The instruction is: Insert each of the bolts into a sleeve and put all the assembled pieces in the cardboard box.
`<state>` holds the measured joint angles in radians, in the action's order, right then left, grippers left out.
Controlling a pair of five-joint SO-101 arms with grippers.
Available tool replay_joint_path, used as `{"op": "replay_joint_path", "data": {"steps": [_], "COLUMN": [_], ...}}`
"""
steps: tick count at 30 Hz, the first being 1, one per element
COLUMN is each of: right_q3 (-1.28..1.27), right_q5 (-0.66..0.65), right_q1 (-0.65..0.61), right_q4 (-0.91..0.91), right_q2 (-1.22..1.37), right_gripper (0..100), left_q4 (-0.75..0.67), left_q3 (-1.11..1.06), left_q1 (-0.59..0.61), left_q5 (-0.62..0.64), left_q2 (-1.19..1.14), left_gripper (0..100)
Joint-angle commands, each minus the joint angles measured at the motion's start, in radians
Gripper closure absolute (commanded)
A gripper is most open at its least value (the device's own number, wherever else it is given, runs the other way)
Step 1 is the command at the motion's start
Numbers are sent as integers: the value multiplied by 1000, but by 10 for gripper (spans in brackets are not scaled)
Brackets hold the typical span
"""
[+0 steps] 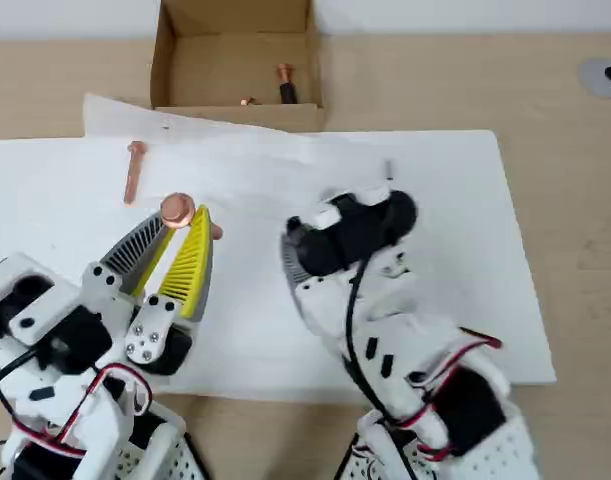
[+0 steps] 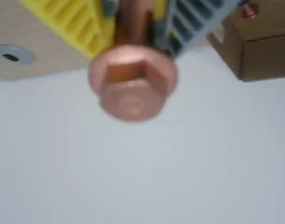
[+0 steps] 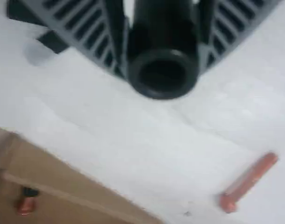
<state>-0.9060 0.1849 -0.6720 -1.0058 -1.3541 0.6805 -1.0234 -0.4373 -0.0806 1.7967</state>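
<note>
My left gripper, with one yellow and one grey finger, is shut on a copper bolt and holds it above the white sheet; the bolt's flanged head faces the wrist camera. My right gripper is shut on a black sleeve, whose open bore faces outward. A second copper bolt lies loose on the sheet near the box, the same bolt that the right wrist view shows. The cardboard box at the back holds an assembled bolt and sleeve.
A grey disc sits on the wooden table at the far right. The right arm's black motor housing hangs over the middle of the sheet. Bare white paper stretches to the right of it.
</note>
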Motion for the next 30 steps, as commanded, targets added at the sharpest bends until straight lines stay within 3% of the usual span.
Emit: {"op": "replay_joint_path", "data": {"steps": [1, 7, 13, 23, 30], "right_q3": [-59, -203, -314, -340, -338], "right_q5": [9, 8, -60, -61, -60], "right_q1": [-96, -148, -148, -143, -143], "right_q4": [72, 252, 414, 437, 437], "right_q2": [-18, -13, -13, -16, -18], "right_gripper": [989, 989, 989, 989, 989], "left_q4": [-21, -21, -20, 175, 77], "left_q3": [2, -25, -31, 12, -74], "left_q1": [-21, -25, -20, -20, -18], "left_q5": [-40, -63, 86, 127, 126], "left_q2": [-2, 1, 1, 2, 2], "left_gripper": [997, 997, 997, 997, 997]}}
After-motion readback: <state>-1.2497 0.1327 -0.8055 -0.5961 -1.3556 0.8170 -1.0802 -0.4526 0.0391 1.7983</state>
